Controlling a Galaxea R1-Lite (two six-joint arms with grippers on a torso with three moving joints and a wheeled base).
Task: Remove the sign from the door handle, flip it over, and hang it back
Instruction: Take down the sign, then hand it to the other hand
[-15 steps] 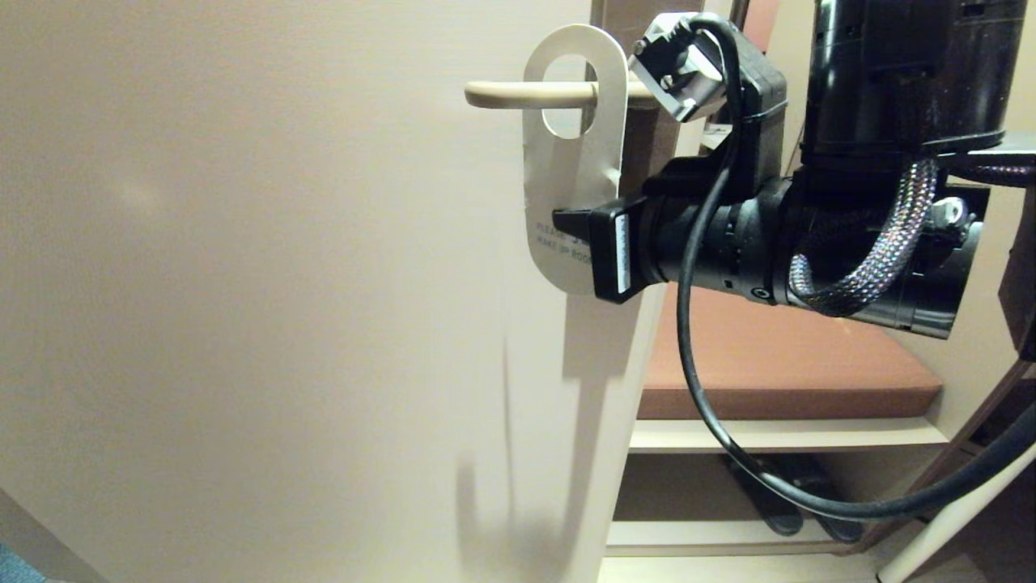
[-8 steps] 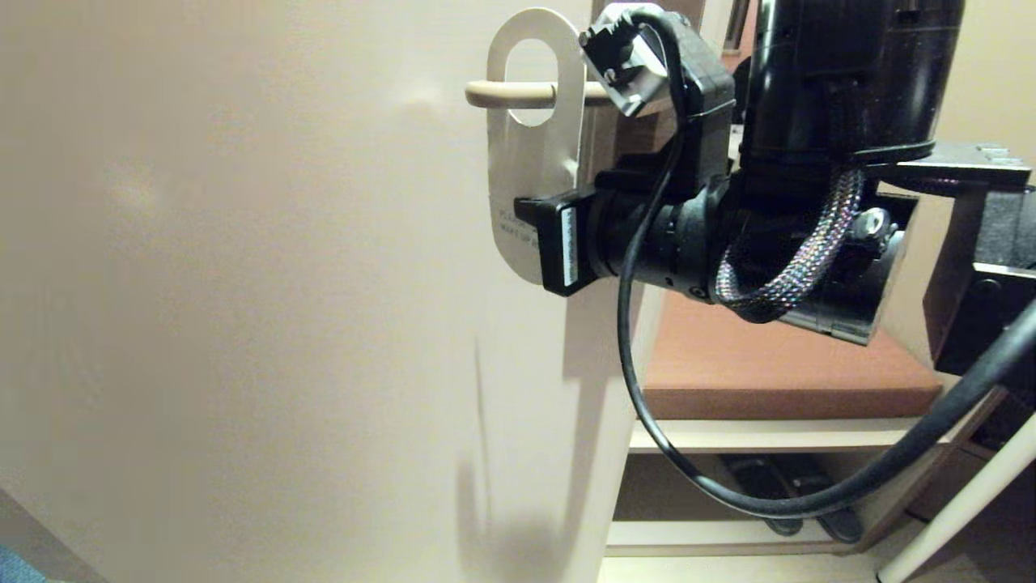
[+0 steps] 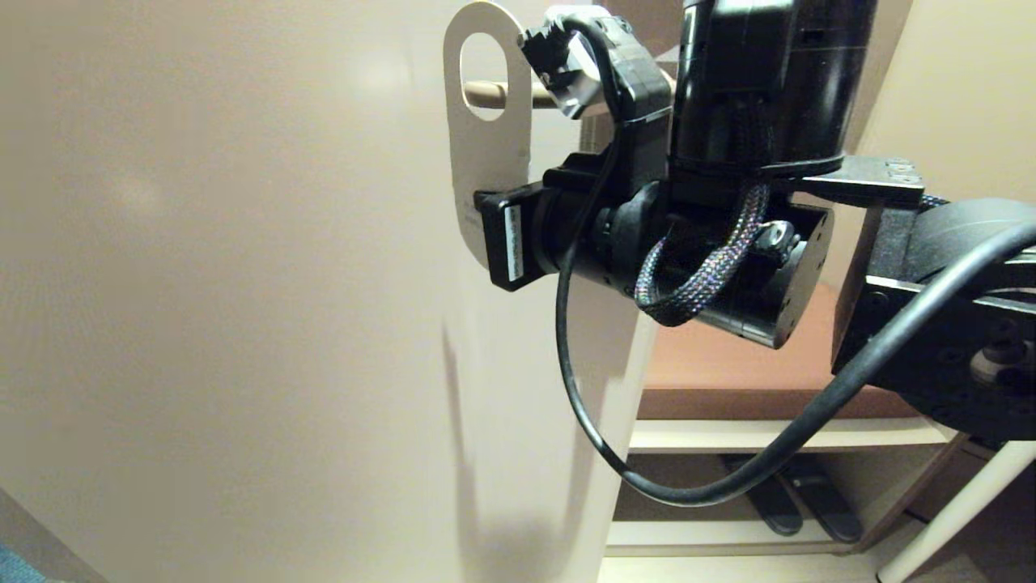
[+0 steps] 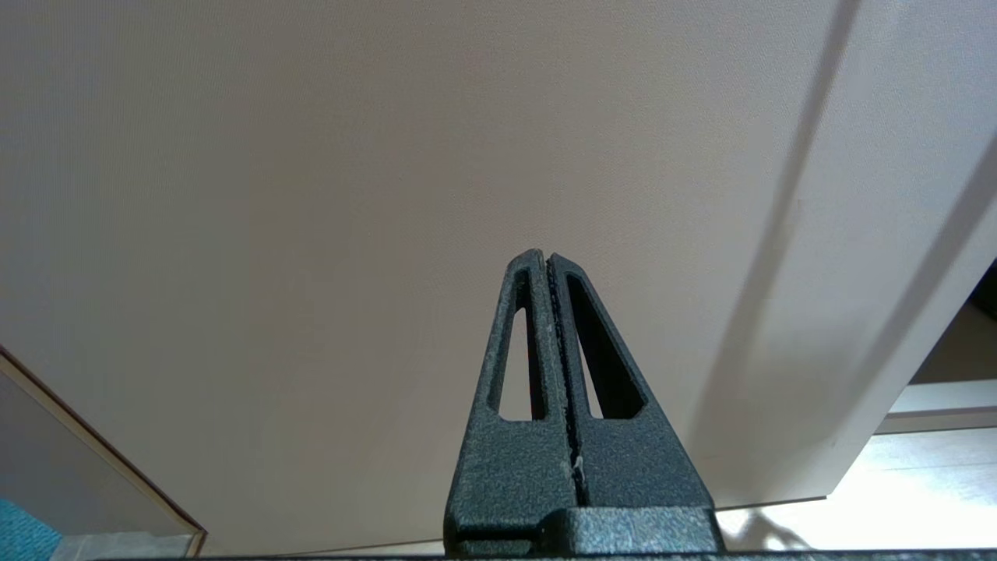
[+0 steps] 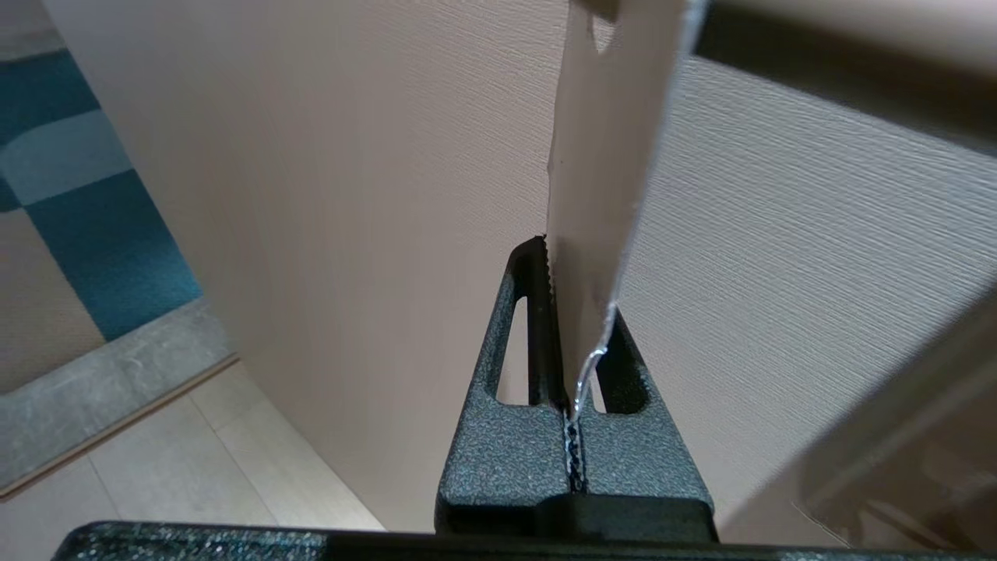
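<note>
From where I sit, my left tool (image 4: 547,261) is parked low in front of the door (image 3: 202,283), its fingers pressed together on nothing.

Taking the door handle (image 3: 506,94) as my landmark: the sign (image 3: 486,150) now has its hole out at the handle's free tip, with only the rounded end of the lever showing through the opening. A second ago the hole sat much further in along the lever, near the plate, so the card has slid leftward along the handle toward its end. The pale side faces my head camera; the printed words are mostly hidden behind the tool.

My right tool (image 3: 498,202) is clamped on the sign's lower part, below the handle, and it has travelled left with the card. The right wrist view shows the card edge (image 5: 600,195) pinched between the two fingers (image 5: 530,327), standing just off the door surface. The black arm behind it now covers the handle's plate, which was partly in view earlier.

To the right of the handle, past the door's edge, a brown cushion (image 3: 704,364) lies on a shelf (image 3: 728,433), with dark slippers (image 3: 801,502) below.
</note>
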